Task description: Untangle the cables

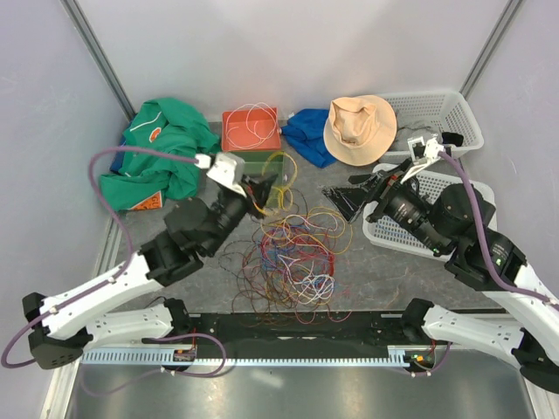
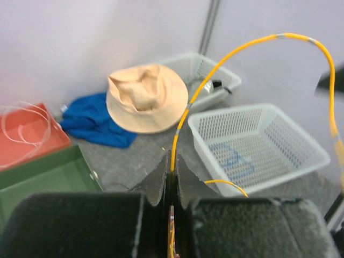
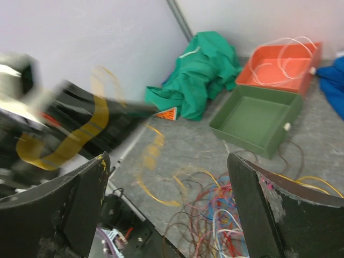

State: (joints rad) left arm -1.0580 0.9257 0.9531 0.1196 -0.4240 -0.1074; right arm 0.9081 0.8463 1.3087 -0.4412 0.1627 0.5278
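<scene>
The cables (image 1: 297, 253) lie in a loose tangle of red, orange, yellow, white, blue and purple strands on the grey table. They also show low in the right wrist view (image 3: 231, 226). My left gripper (image 1: 262, 188) is raised over the pile's far left edge. It is shut on a yellow cable (image 2: 226, 54), pinched between the closed jaws (image 2: 172, 161), which arcs up and to the right. My right gripper (image 1: 349, 196) is open and empty above the pile's far right side, its fingers (image 3: 80, 204) wide apart.
An orange tray (image 1: 251, 128) holds a white cable. A green tray (image 3: 258, 115) sits in front of it. A green cloth (image 1: 157, 153), blue cloth (image 1: 307, 135) and tan hat (image 1: 360, 128) lie behind. Two white baskets (image 1: 432, 118) (image 2: 258, 140) stand at the right, the nearer one holding a blue cable (image 2: 231, 156).
</scene>
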